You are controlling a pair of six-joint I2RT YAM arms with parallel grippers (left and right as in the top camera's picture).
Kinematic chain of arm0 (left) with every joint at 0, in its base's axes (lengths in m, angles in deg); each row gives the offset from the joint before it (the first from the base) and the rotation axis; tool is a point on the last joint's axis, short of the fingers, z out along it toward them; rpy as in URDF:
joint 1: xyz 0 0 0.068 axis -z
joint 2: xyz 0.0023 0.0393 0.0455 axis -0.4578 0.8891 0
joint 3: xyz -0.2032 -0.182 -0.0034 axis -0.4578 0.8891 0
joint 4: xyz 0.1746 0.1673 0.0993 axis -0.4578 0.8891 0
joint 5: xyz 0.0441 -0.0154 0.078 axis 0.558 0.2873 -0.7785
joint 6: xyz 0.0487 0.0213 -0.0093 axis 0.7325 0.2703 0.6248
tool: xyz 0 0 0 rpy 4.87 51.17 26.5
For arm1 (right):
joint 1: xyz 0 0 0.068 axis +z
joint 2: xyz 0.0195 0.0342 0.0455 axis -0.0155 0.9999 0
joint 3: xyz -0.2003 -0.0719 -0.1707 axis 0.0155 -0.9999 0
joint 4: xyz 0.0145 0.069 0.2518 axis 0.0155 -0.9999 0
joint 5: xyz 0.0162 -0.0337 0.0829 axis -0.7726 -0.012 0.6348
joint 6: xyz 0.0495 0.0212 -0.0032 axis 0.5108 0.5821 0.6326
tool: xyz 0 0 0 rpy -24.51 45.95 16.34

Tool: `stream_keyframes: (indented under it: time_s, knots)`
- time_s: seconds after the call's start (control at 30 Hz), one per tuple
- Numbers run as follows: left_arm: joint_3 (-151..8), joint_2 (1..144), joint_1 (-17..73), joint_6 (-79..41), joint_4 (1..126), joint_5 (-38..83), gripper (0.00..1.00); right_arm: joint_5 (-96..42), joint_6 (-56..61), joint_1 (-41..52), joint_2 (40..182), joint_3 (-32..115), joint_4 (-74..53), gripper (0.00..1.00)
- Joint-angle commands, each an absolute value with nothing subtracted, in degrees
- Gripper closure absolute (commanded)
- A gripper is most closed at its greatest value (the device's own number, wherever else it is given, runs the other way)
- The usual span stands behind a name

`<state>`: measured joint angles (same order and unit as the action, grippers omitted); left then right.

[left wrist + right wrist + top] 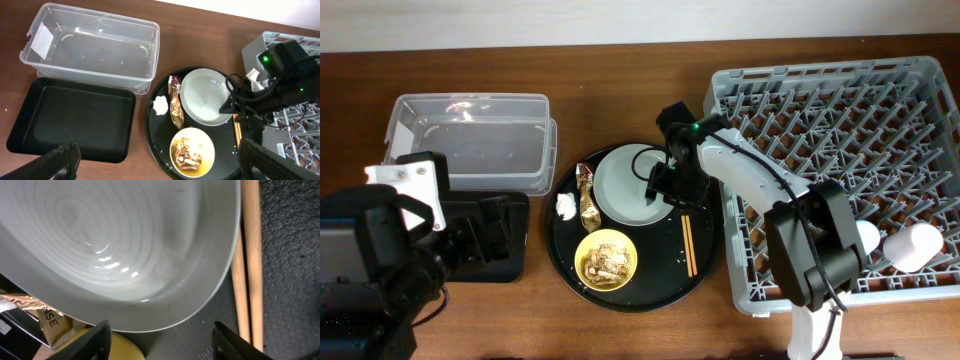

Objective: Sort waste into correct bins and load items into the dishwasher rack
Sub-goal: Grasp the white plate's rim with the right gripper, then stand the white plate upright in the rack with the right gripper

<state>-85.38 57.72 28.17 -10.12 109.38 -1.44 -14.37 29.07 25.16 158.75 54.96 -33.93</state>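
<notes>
A pale green plate (625, 185) lies on a round black tray (650, 285), next to a yellow bowl (606, 258) holding beige food scraps (186, 151). A white tissue (566, 206) and a gold wrapper (587, 198) lie left of the plate. The chopsticks (688, 245) lie to its right. My right gripper (668, 185) is open and hovers low at the plate's right rim (150, 255), with the chopsticks (247, 270) beside it. My left gripper (157, 147) is open and empty, held above the shallow black tray (75, 117). The clear box (95, 47) stands behind that tray.
The grey dishwasher rack (840, 120) fills the right side. Two pale cup-like things (912, 246) lie in its front right part. The left arm hides part of the shallow black tray (510, 265) in the overhead view. Bare wooden table runs along the back.
</notes>
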Motion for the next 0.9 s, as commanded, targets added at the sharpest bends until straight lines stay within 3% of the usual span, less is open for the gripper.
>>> stream_keyframes:
  time_s: [0.0,0.07,0.13,0.2,0.47,0.6,0.7,0.87]
  knots:
    - [-85.6,57.7,28.0,-10.8,109.3,-2.3,0.00,-15.1,31.4,26.1,159.6,48.4,-28.6,0.44]
    - [-85.6,57.7,28.0,-10.8,109.3,-2.3,0.00,-15.6,28.7,26.1,159.6,46.3,-25.3,0.47]
    - [-85.6,57.7,28.0,-10.8,109.3,-2.3,0.00,-15.3,26.1,26.0,159.2,46.3,-25.3,0.75]
    - [-85.6,57.7,28.0,-10.8,109.3,-2.3,0.00,-16.3,24.8,25.4,157.2,46.3,-27.9,0.96]
    - [-85.6,57.7,28.0,-10.8,112.6,-2.3,0.00,-32.2,16.3,19.7,131.9,46.3,-33.7,0.96]
    - [-85.6,57.7,28.0,-10.8,115.9,-2.3,0.00,-48.7,7.1,-0.8,113.9,46.3,-32.6,0.96]
    - [-85.6,57.7,28.0,-10.8,115.9,-2.3,0.00,-53.8,2.2,-13.7,114.3,46.3,-30.9,0.96]
    - [-85.6,57.7,28.0,-10.8,115.9,-2.3,0.00,-62.7,-7.4,-14.8,123.1,46.3,-22.6,0.96]
